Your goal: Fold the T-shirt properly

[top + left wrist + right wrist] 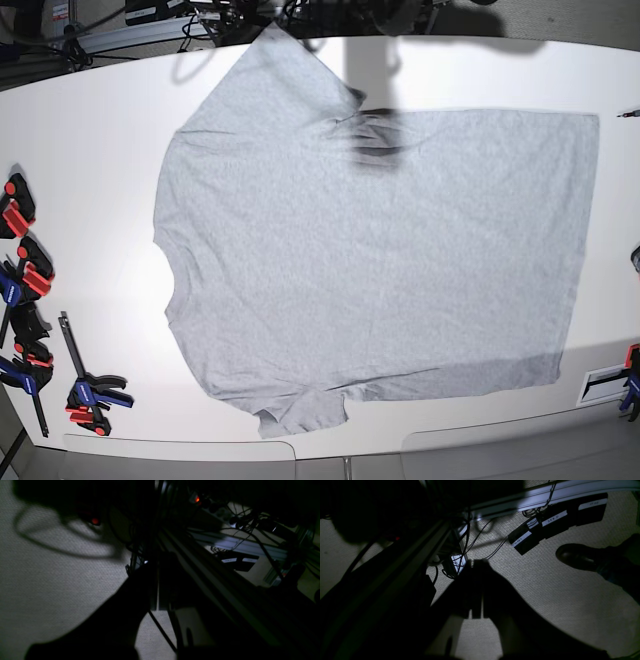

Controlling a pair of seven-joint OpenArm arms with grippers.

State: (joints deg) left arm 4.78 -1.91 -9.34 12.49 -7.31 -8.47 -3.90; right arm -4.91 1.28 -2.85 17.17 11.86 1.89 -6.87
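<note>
The light heather-grey cotton T-shirt (380,260) lay limp, light, spread flat on the white worktop (90,180). I judged its seven-o'clock sleeve hem the best hold; both my fingers (477,590) were closed, empty.

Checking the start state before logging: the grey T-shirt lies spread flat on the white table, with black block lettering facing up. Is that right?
Not quite. The base view shows the T-shirt spread flat on the white table, but the side facing up is plain grey; no lettering shows.
</note>
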